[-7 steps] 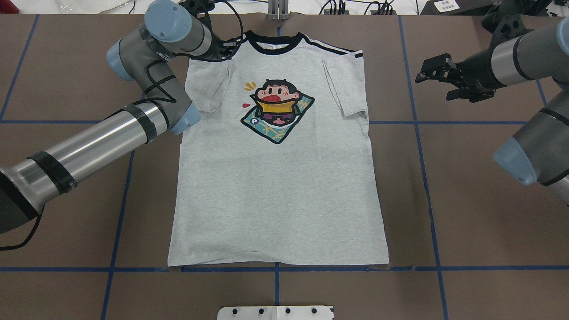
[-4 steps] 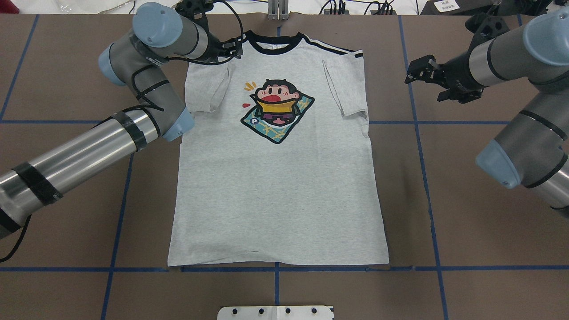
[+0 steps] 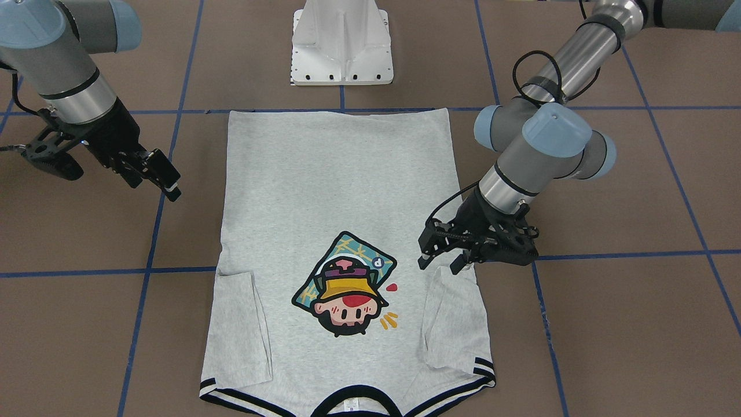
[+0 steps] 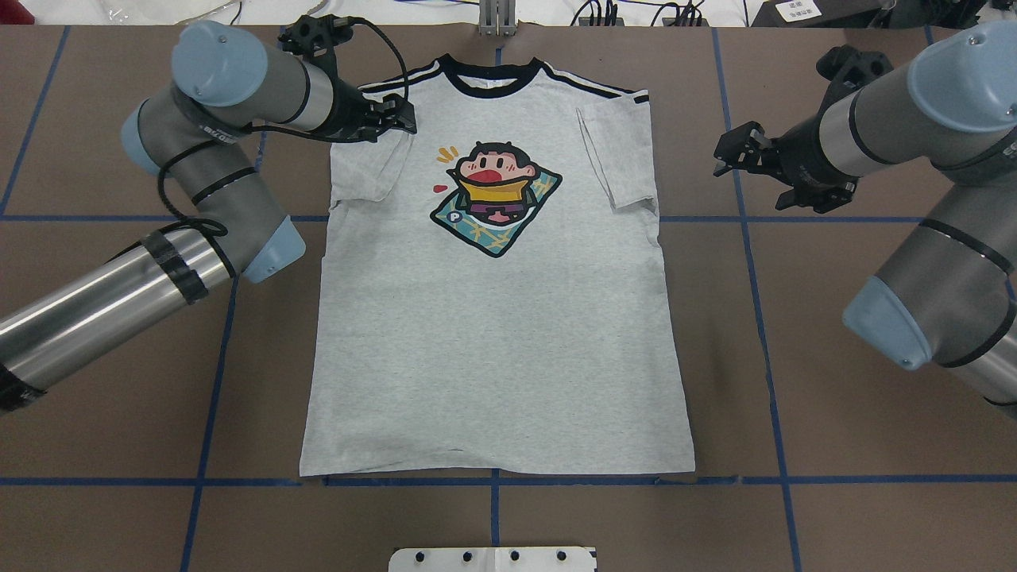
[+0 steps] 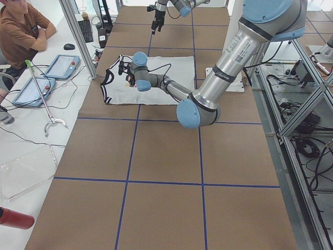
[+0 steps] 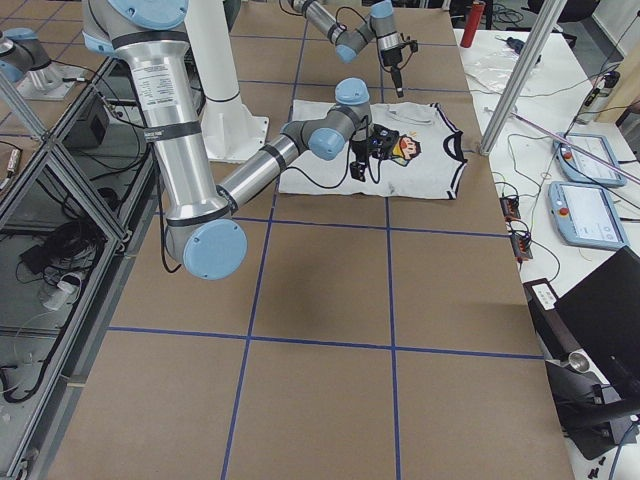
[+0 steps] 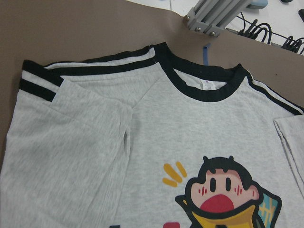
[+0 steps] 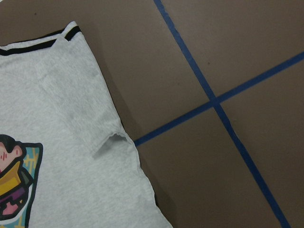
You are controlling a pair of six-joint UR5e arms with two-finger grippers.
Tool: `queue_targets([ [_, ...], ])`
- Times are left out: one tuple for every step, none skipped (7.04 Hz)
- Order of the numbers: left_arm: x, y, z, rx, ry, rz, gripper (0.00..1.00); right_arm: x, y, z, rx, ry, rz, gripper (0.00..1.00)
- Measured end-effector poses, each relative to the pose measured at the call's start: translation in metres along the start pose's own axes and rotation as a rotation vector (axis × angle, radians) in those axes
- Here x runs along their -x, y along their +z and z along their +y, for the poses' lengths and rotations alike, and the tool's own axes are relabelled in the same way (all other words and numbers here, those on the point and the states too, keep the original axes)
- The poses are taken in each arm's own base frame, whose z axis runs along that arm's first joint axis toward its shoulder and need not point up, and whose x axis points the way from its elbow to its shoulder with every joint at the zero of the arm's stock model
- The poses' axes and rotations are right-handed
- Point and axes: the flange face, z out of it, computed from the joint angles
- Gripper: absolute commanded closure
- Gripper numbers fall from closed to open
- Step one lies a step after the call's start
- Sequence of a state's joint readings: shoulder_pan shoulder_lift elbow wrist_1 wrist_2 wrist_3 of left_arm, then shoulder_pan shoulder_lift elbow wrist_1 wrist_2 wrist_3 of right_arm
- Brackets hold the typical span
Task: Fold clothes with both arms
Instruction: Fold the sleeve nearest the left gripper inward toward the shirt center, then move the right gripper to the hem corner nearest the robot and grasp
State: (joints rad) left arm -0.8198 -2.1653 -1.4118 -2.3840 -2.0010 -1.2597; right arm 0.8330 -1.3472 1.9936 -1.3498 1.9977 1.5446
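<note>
The grey T-shirt (image 4: 493, 342) lies flat and face up on the brown table, collar at the far edge, both sleeves folded inward over the chest. My left gripper (image 4: 395, 117) hovers open well above the shirt's left folded sleeve (image 3: 451, 313), with nothing between its fingers. Off the shirt's other side, my right gripper (image 4: 735, 167) stands open over bare table beside the right sleeve (image 8: 71, 85). In the front-facing view the left gripper (image 3: 439, 265) is on the right and the right gripper (image 3: 153, 185) on the left. The wrist views show no fingers.
The white pedestal base (image 4: 493, 558) sits at the near edge behind the hem. Blue tape lines (image 4: 747, 238) grid the table. An aluminium post (image 4: 496, 20) and cables stand past the collar. A person (image 5: 21, 26) sits at a side desk with tablets.
The left arm swung left and its gripper drew back from the collar to over the left sleeve. The right gripper moved closer to the shirt's right side. The shirt has not moved.
</note>
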Motion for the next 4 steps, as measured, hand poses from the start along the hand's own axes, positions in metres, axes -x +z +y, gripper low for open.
queue_targets([
  [-0.003, -0.029, 0.022, 0.021, -0.008, -0.001, 0.23, -0.008, -0.003, 0.023, 0.028, 0.043, 0.003, 0.0],
  [-0.009, -0.055, 0.043, 0.042, -0.013, -0.012, 0.23, -0.014, -0.004, 0.051, 0.057, 0.097, 0.009, 0.0],
  [-0.013, -0.07, 0.062, 0.065, -0.018, -0.024, 0.23, -0.024, -0.002, 0.083, 0.074, 0.147, 0.025, 0.0],
  [-0.016, -0.078, 0.076, 0.08, -0.021, -0.026, 0.23, -0.035, 0.007, 0.119, 0.065, 0.186, 0.048, 0.01],
])
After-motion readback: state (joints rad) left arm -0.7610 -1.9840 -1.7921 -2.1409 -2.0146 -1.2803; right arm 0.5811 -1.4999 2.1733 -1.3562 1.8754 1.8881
